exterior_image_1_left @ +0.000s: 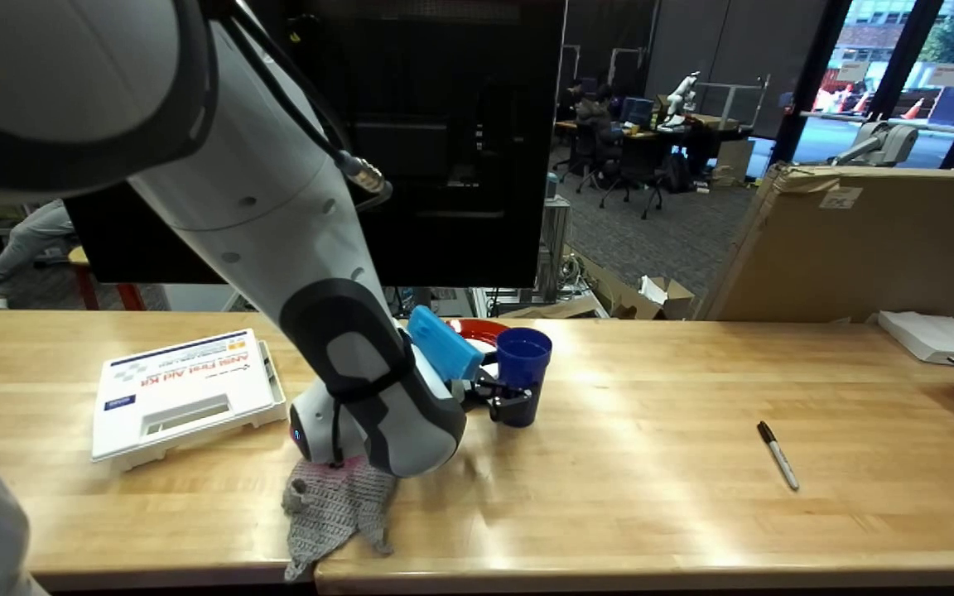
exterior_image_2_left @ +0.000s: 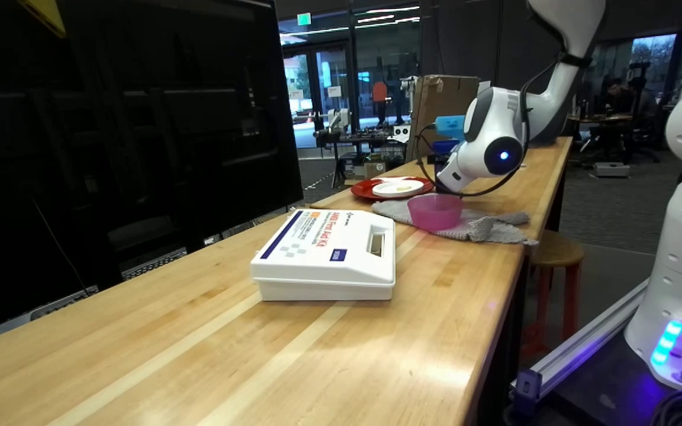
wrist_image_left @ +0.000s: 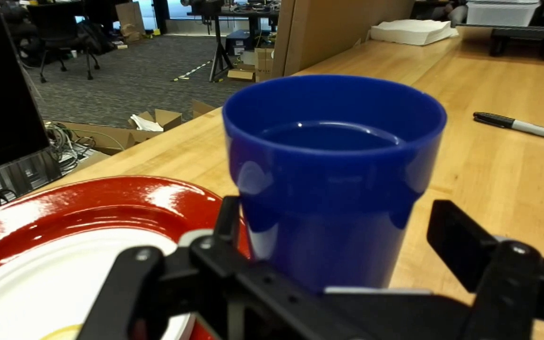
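Black jointed fingers (wrist_image_left: 461, 245), spread apart at either side of a deep-blue tapered plastic cup (wrist_image_left: 333, 198), with tabletop (exterior_image_1_left: 609, 497) visible between cup and one of them, so the cup appears unclamped, standing upright on its own base. Just beside it, a glossy red round plate (wrist_image_left: 125, 199), evidently wide enough to carry the smaller white round plate (wrist_image_left: 97, 264) resting in it. Farther out: a translucent pink bowl (exterior_image_2_left: 436, 213) set on a rumpled grey knitted cloth (exterior_image_2_left: 486, 229); a white plastic first-aid kit (exterior_image_2_left: 323, 260) laid flat, label upward; a black-capped grey marker (exterior_image_1_left: 779, 456) on its side.
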`<state>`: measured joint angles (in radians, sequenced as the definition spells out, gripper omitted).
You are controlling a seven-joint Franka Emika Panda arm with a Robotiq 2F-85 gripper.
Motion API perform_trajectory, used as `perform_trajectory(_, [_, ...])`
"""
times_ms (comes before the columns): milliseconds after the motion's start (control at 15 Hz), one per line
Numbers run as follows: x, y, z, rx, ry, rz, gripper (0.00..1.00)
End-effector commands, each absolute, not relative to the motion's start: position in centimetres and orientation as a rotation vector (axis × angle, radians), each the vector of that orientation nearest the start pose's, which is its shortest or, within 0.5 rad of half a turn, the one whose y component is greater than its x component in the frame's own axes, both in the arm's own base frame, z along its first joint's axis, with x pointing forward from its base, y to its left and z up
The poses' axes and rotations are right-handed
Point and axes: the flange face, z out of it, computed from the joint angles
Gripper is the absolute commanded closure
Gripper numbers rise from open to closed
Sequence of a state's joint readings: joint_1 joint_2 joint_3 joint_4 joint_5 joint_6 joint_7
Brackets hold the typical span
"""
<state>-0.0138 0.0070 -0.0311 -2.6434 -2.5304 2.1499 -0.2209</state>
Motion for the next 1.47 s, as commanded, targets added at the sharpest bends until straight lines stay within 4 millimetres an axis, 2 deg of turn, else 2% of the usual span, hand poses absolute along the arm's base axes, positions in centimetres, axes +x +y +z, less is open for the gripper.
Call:
perform_trajectory(0, [42.7, -5.2, 24.8, 0.528, 1.650, -0.362, 0.00])
perform_trajectory(600, [43.6, -5.1, 24.2, 0.540, 1.660, -0.345, 0.00])
perform_trajectory(1000, [44.4, -5.0, 23.1, 0.529, 1.680, -0.347, 0.00])
perform_trajectory(1400, [43.5, -4.9, 21.1, 0.509, 1.706, -0.345, 0.00])
